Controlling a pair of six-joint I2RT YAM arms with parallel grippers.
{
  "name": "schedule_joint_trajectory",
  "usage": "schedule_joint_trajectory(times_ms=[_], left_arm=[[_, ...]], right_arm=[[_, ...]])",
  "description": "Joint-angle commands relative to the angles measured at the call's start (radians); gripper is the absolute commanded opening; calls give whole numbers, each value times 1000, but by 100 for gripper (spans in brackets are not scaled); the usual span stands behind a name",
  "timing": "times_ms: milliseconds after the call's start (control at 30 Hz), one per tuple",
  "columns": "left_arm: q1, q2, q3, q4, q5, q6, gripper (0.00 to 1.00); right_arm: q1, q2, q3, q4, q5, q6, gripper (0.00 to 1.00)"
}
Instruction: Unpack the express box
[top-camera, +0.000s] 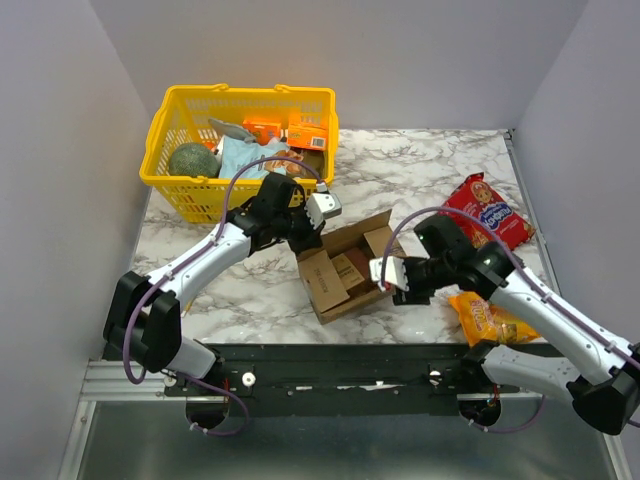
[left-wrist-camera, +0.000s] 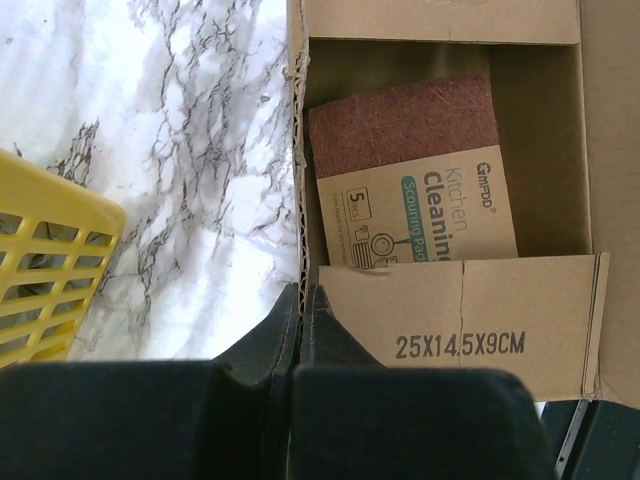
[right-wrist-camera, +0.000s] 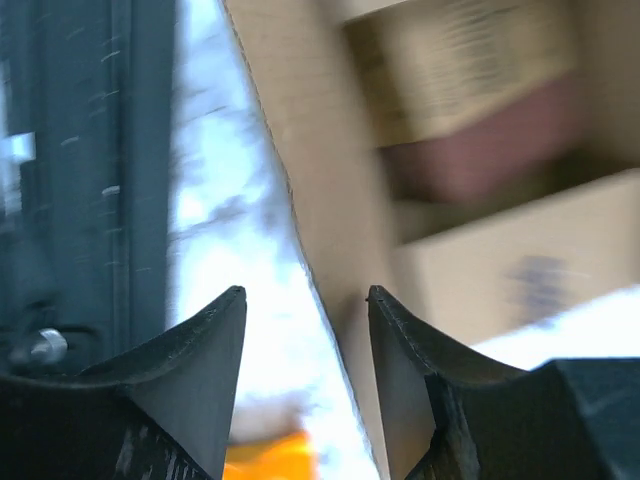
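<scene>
The express box (top-camera: 330, 285) is a brown cardboard carton lying open in the middle of the marble table, its flaps spread. Inside lies a dark-brown scouring-pad packet (left-wrist-camera: 410, 170). My left gripper (top-camera: 318, 215) is at the box's far-left side. In the left wrist view its fingers (left-wrist-camera: 285, 320) are shut on the corrugated edge of the box wall (left-wrist-camera: 298, 150). My right gripper (top-camera: 385, 272) is at the box's right side. It stands open (right-wrist-camera: 306, 292), with the edge of a box flap (right-wrist-camera: 300, 180) running between its fingertips without being pinched.
A yellow basket (top-camera: 160, 120) with a green round fruit, cloth and small orange boxes stands at the back left. A red snack bag (top-camera: 487, 212) and an orange snack bag (top-camera: 490, 318) lie to the right, the orange one close under my right arm.
</scene>
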Motion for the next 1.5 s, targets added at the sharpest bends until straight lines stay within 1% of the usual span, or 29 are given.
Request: schedule_joint_trajectory(times_ms=[0,67,167,267,300,400,433,467,500,533,567,600,633,767,867,900,1033,1100,1200,1233,1300,1333,1367,1400,1433,1467], left_arm=[[0,5,16,-10,89,-5,0],[0,3,13,3,92,-6,0],[0,5,16,4,102,-5,0],[0,2,20,1,102,-3,0],[0,-1,20,3,104,-5,0],[0,2,14,7,101,-5,0],[0,0,11,9,101,-8,0],[0,0,10,10,101,-9,0],[0,0,4,10,99,-13,0],[0,2,2,15,99,-13,0],[0,2,-3,18,95,-14,0],[0,3,-9,20,92,-16,0],[-2,5,-10,21,89,-16,0],[-2,8,-16,21,86,-14,0],[-2,9,-16,20,84,-14,0],[-2,12,-18,23,85,-16,0],[-2,28,-18,33,96,-34,0],[-2,31,-13,33,98,-36,0],[-2,32,-10,30,95,-33,0],[-2,34,-10,27,96,-31,0],[-2,32,-12,27,92,-29,0],[-2,29,-15,27,92,-28,0],[-2,29,-16,26,90,-26,0],[-2,26,-22,26,90,-22,0],[-2,26,-26,24,90,-19,0],[-2,25,-29,24,90,-16,0]], right_arm=[[0,6,164,2,76,-11,59],[-4,13,211,3,55,-27,59],[-4,47,236,35,30,-18,59],[-4,97,226,115,10,7,58],[-4,111,207,167,-1,7,57],[-4,180,166,247,-31,-22,57],[-4,202,158,256,-41,-42,57],[-4,223,143,261,-48,-69,61],[-3,223,123,313,-45,-120,66],[-3,217,51,362,-41,-132,72],[-3,201,19,403,-39,-155,73],[-3,199,-7,434,-47,-232,73],[0,197,-46,440,-53,-258,73],[16,207,-109,463,-87,-326,73],[48,220,-152,529,-75,-349,73],[57,229,-178,581,-59,-355,73],[102,318,-204,672,-10,-367,68],[108,331,-222,715,1,-399,67],[114,343,-248,744,31,-404,58],[114,340,-250,746,37,-398,47],[114,310,-242,746,51,-357,32],[112,299,-232,746,57,-331,19],[112,280,-207,741,64,-305,15],[112,251,-192,737,83,-244,11],[112,234,-176,735,93,-210,6],[109,222,-137,727,97,-176,3]])
